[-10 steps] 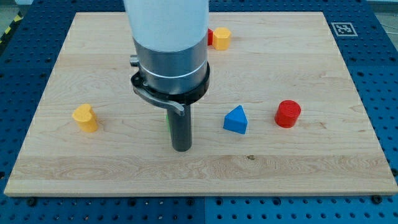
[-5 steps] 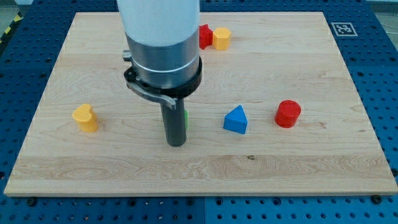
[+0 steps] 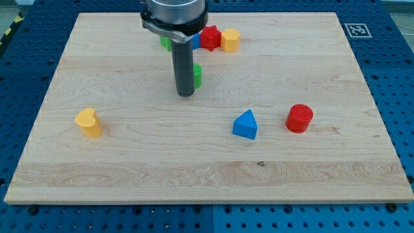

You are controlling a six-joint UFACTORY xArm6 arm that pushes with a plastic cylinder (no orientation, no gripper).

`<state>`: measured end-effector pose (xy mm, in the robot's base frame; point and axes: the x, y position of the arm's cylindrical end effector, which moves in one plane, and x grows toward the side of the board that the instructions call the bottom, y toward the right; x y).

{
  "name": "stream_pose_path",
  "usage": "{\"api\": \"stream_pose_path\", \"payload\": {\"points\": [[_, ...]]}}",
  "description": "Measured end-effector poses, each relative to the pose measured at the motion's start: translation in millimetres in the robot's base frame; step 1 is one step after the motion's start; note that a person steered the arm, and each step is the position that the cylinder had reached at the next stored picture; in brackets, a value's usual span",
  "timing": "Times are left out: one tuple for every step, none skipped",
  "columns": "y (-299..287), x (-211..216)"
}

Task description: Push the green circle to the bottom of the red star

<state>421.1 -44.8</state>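
Rod meets green block below the red star

My tip [image 3: 185,94], a bare rod holding nothing, touches the green circle [image 3: 196,76], which peeks out at the rod's right, below and left of the red star [image 3: 209,38]. A yellow block [image 3: 230,40] sits right of the star on the wooden surface [image 3: 310,162].

The wooden board [image 3: 310,168] is sitting on a blue perforated table [image 3: 401,77]. Lying on it: a yellow block [image 3: 88,122] at nine o'clock, a blue triangle [image 3: 245,124] and red cylinder [image 3: 299,118] toward four, a red star [image 3: 209,38] and yellow block [image 3: 230,40] at twelve.
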Motion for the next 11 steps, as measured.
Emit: {"api": "stream_pose_path", "payload": {"points": [[0.0, -11.9], [0.0, -21.1], [0.0, -30.5], [0.0, -39.3], [0.0, -46.1], [0.0, -47.6], [0.1, -47.6], [5.9, -47.5], [22.4, -47.0], [43.5, -46.9], [59.9, -46.9]]}}
